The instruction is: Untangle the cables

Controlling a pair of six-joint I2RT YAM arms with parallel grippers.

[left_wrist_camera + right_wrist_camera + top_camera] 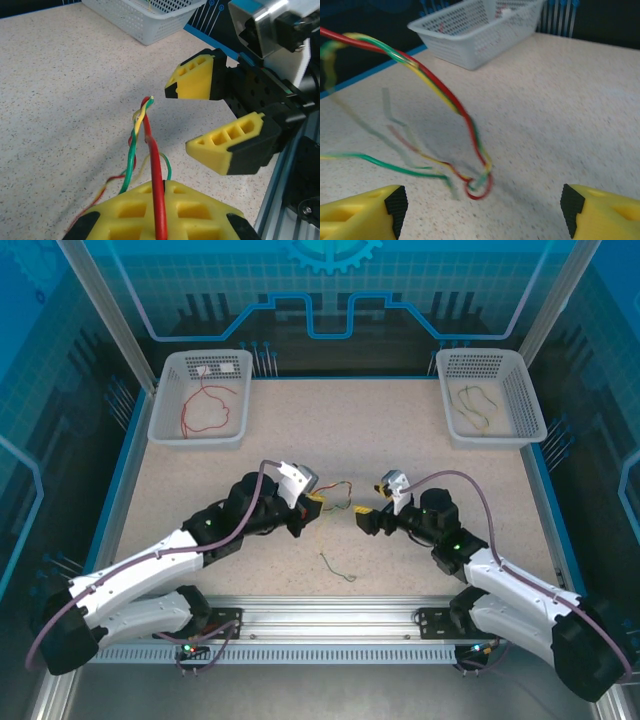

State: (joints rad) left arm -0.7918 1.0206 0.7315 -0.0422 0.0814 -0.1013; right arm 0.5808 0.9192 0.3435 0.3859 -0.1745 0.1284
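Red-green cables (142, 122) in left pincer (160, 207)

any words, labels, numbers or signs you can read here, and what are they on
No text can be read.
White tag in the left basket: too small to read.
Back wall: a gear symbol, no lettering.
Cables: no print.

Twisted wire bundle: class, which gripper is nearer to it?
Left. The left gripper is shut on the twisted wire bundle; the right gripper is open, facing its free end without touching.
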